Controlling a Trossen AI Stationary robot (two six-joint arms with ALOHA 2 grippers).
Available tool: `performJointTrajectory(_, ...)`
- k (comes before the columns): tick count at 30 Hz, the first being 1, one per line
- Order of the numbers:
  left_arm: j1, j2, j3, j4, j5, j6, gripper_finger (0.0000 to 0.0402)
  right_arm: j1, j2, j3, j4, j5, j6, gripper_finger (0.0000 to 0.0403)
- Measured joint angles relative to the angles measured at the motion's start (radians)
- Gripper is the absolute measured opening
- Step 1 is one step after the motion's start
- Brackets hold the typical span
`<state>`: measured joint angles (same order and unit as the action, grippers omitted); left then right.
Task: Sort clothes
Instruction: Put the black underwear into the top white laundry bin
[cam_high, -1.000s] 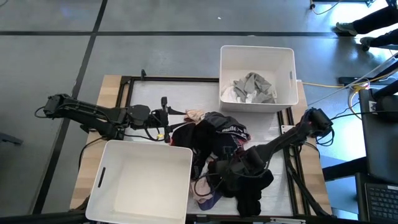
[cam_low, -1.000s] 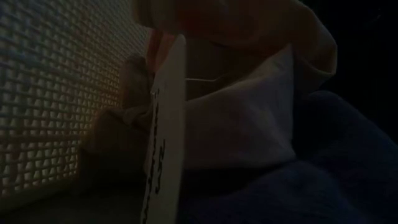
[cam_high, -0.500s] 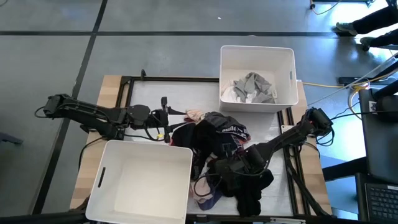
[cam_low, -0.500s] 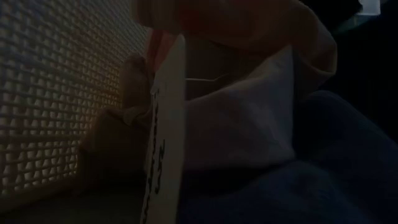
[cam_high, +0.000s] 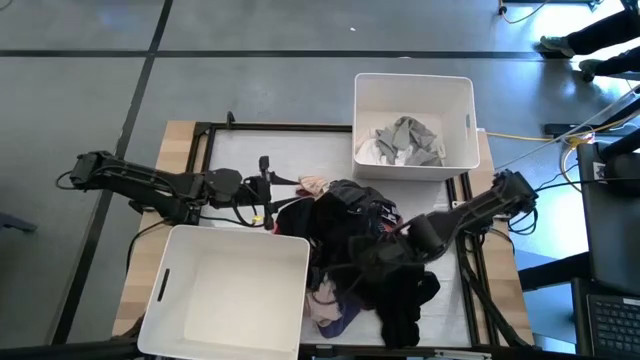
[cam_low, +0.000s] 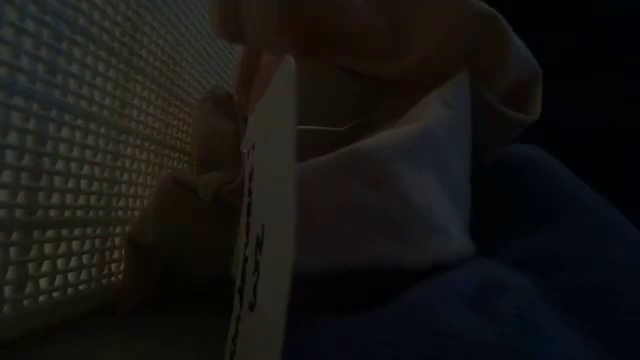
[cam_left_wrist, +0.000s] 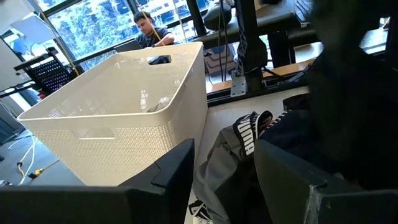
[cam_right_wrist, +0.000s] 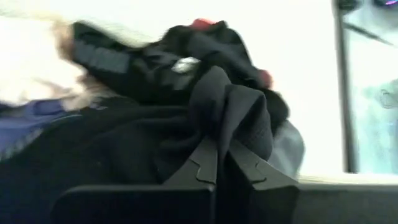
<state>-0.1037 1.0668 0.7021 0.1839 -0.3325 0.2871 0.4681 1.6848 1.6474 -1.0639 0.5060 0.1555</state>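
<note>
The clothes (cam_high: 350, 245) lie heaped in the middle of the table, mostly black, with pink and purple pieces at the near edge. My right gripper (cam_high: 388, 248) hangs over the right side of the heap, shut on a black garment (cam_right_wrist: 230, 106). My left gripper (cam_high: 268, 190) waits open at the heap's left, level, with nothing between its fingers (cam_left_wrist: 180, 174). It faces a dark garment with a white-striped band (cam_left_wrist: 249, 127). In the low view, pale cloth (cam_low: 390, 190) fills the middle of the frame. My right gripper pinches a bunched fold of the black garment (cam_right_wrist: 229, 127) between its two fingertips (cam_right_wrist: 205, 155). The fingers come slanting down from the table's right side. The fold stands raised above the heap, and the rest of the garment trails down onto the other clothes.
A white bin (cam_high: 460, 110) with grey and white garments stands at the far right. Another white bin (cam_high: 225, 295) stands at the near left, close against the heap. A black frame (cam_high: 205, 135) runs round the table top. A person sits in the room beyond.
My right gripper has risen and drawn back toward the table's right edge, tipping less steeply down. It pulls a fold of black cloth up off the heap, while the rest of the heap stays put. The left arm has kept still.
</note>
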Motion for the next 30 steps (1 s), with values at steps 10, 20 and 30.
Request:
performJointTrajectory(10,0.000,0.000,0.000,-0.083,0.000,0.000,0.0159,-0.157,-0.234,0.002,-0.031,0.201,-0.072,0.0009)
performJointTrajectory(20,0.000,0.000,0.000,-0.118,0.000,0.000,0.0159,-0.425,-0.404,0.002,0.097,0.364,-0.250,0.0009)
performJointTrajectory(30,0.000,0.000,0.000,-0.120,0.000,0.000,0.0159,-0.748,-0.433,0.002,0.345,0.389,-0.450,0.0010)
